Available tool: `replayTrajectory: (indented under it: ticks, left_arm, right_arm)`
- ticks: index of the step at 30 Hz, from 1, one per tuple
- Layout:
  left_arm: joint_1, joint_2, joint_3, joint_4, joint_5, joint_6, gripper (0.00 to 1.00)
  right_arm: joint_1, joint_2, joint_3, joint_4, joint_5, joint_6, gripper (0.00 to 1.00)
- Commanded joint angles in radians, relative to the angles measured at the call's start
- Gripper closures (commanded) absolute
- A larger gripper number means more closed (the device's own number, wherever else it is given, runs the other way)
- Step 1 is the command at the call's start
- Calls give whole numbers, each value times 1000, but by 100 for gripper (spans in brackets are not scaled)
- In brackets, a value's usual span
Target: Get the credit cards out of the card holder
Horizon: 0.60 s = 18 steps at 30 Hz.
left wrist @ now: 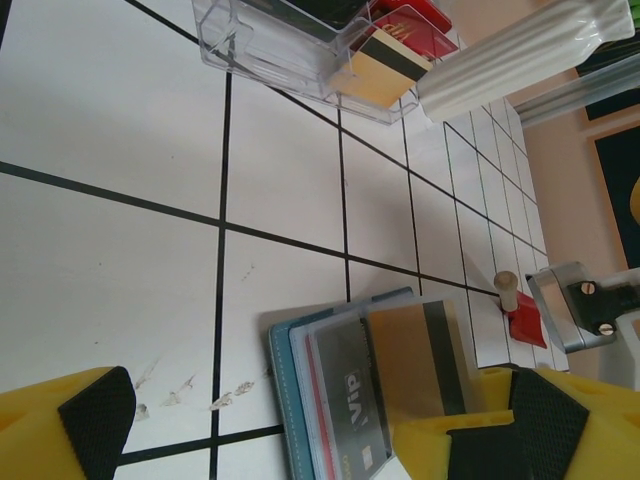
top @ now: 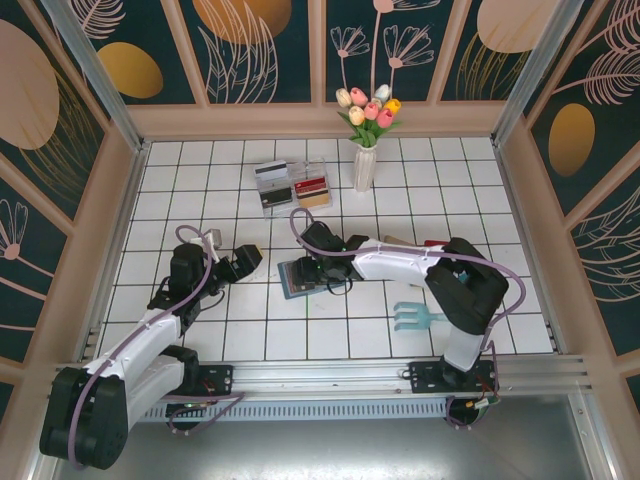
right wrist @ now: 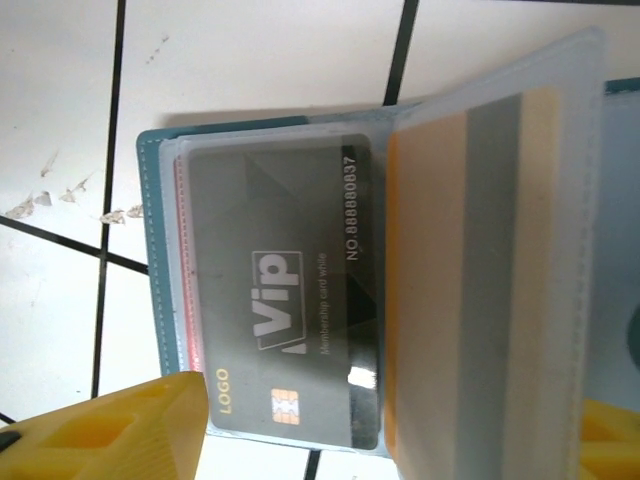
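The teal card holder point(top: 296, 280) lies open on the white tiles between my two grippers. In the right wrist view its teal edge point(right wrist: 150, 200) frames a grey VIP credit card point(right wrist: 285, 300) in a clear sleeve. Beside that, a tan-gold card point(right wrist: 450, 280) sits in a raised sleeve. My right gripper point(right wrist: 360, 450) hovers just over the holder, open, its yellow fingers point(right wrist: 110, 430) straddling the cards. My left gripper point(left wrist: 320, 430) stands open well above the table at the holder's left, with the holder point(left wrist: 285, 400) and the grey card point(left wrist: 350, 400) between its pads point(left wrist: 95, 420).
A clear two-compartment tray point(top: 262, 200) behind the holder has black, red and tan-gold cards in it. The tray point(left wrist: 260, 50) is also seen from the left wrist. A white vase of tulips point(top: 365, 160) stands to its right. A light-blue hand rake point(top: 418, 317) lies at front right.
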Motion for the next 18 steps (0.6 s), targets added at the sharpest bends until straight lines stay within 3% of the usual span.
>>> replayTrajectory:
  ticks: [1, 10, 18]
  left_arm:
    - [4, 1, 6, 64, 47, -27, 2]
    - [4, 5, 15, 84, 94, -47, 1]
    - [3, 22, 5, 153, 166, -80, 2]
  right_arm:
    - [-15, -53, -30, 38, -21, 9, 38]
    - [-65, -131, -116, 97, -51, 18, 45]
    - [-122, -174, -210, 198, -114, 46, 68]
